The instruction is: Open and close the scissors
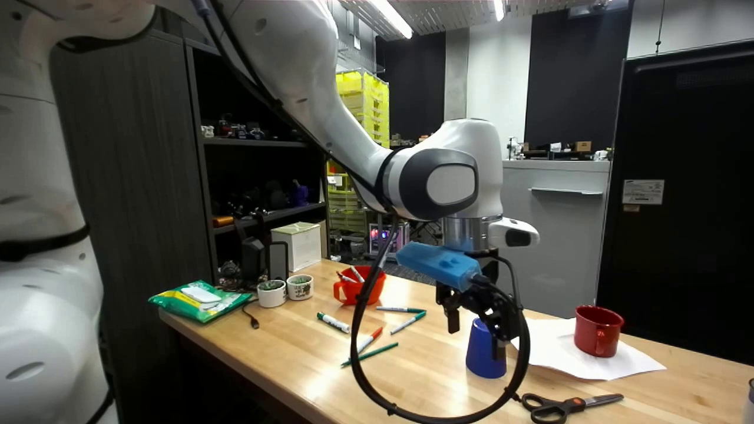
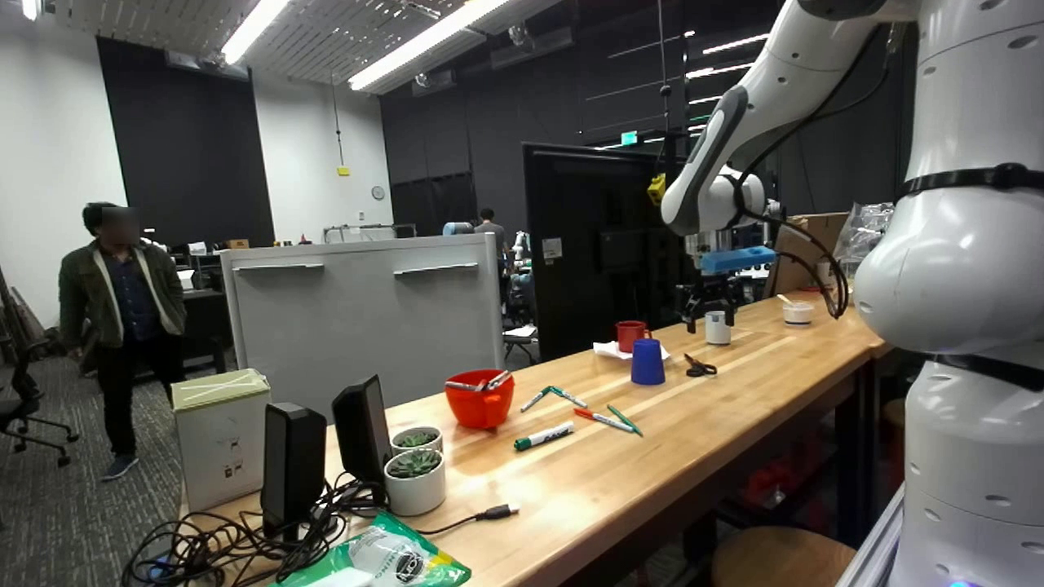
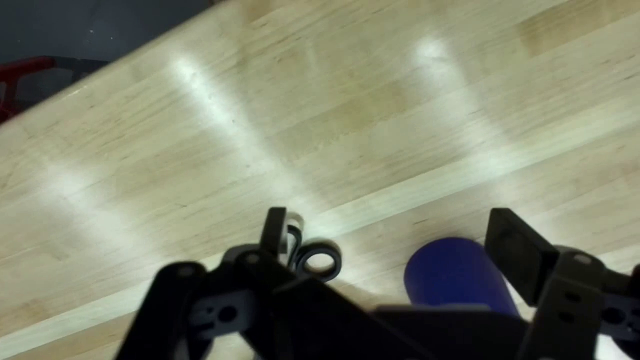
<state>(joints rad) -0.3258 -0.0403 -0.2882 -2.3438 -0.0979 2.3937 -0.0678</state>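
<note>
The scissors (image 1: 574, 405) lie flat on the wooden table, with dark loop handles, an orange pivot and grey blades that look closed together. They also show in an exterior view (image 2: 700, 367), near the grey-white cup. In the wrist view only the loop handles (image 3: 334, 260) show; the blades are hidden behind the left finger. My gripper (image 3: 389, 225) is wide open and empty, with its fingers pointing down above the table. It also shows in both exterior views (image 1: 476, 335) (image 2: 710, 320). The scissors lie below it, by the left finger in the wrist view.
An upturned blue cup (image 1: 486, 356) stands close below the gripper, near the right finger in the wrist view. A red mug (image 1: 596, 333) stands on white paper (image 1: 633, 366). A grey-white cup (image 2: 718, 328) stands behind the scissors. Markers and a green stick (image 1: 370, 354) lie on the table.
</note>
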